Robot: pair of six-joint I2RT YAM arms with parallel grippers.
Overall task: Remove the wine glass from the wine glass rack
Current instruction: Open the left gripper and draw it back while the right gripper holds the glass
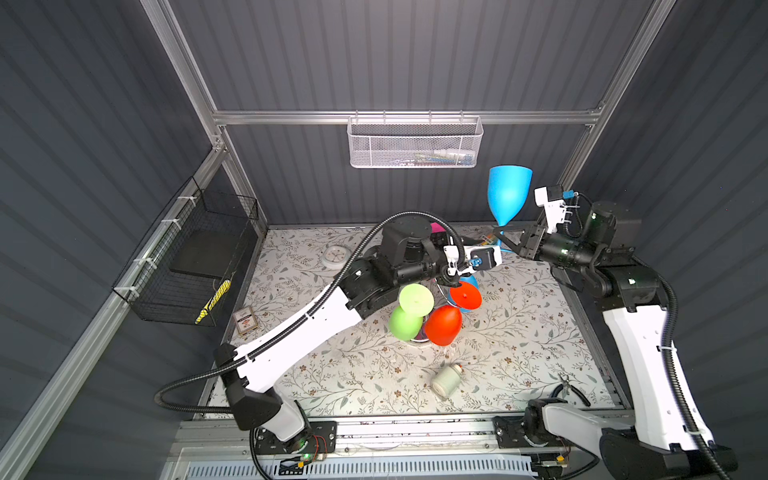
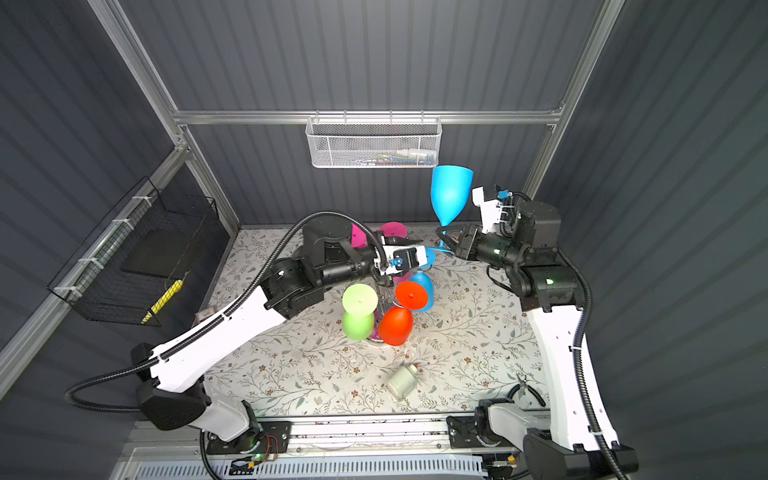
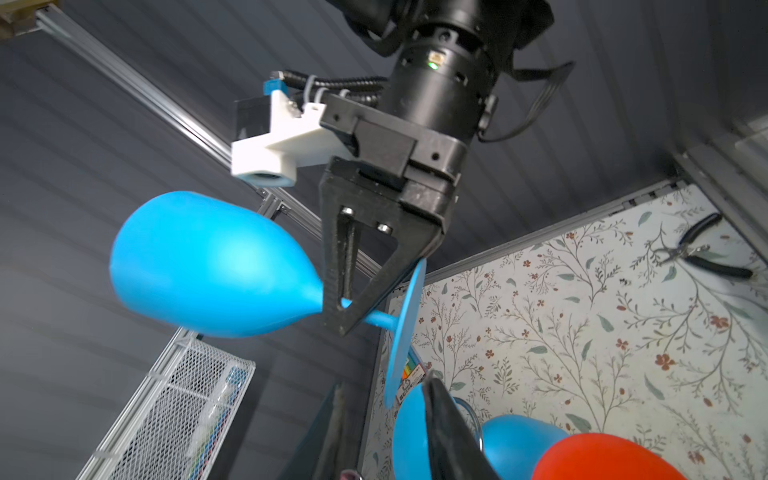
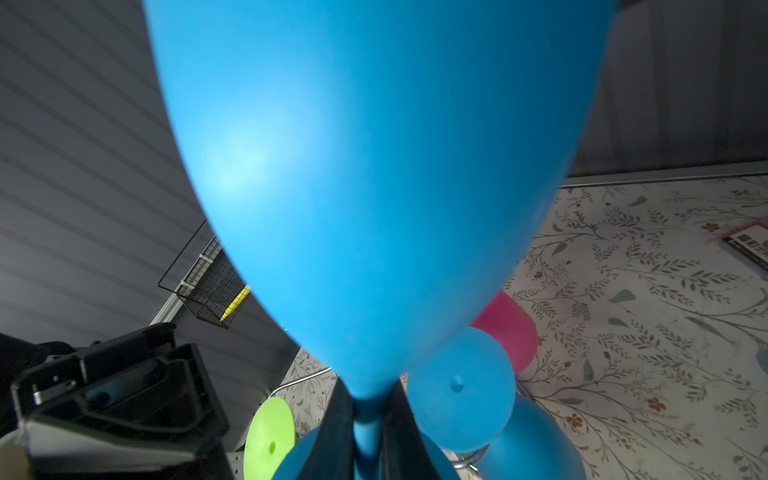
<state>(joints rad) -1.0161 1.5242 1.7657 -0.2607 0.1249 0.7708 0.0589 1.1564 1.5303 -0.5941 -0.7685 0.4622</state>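
chrome rack (image 1: 419, 340) keeps the other glasses (image 1: 444, 326); blue glass (image 1: 509, 195) stands upright, clear above and beyond it, stem (image 3: 380, 318) clenched in right gripper (image 1: 503, 237); left gripper (image 3: 384, 386) released by the foot (image 3: 405, 328). likely step: carry-off; next, lower onto table (image 1: 519, 332).

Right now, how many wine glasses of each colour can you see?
Blue: 2 (held blue glass in the right tool, hanging blue glass)
Red: 1 (red glass)
Green: 1 (green glass)
Pink: at least 1 (pink glass, partly hidden)
Total: at least 5
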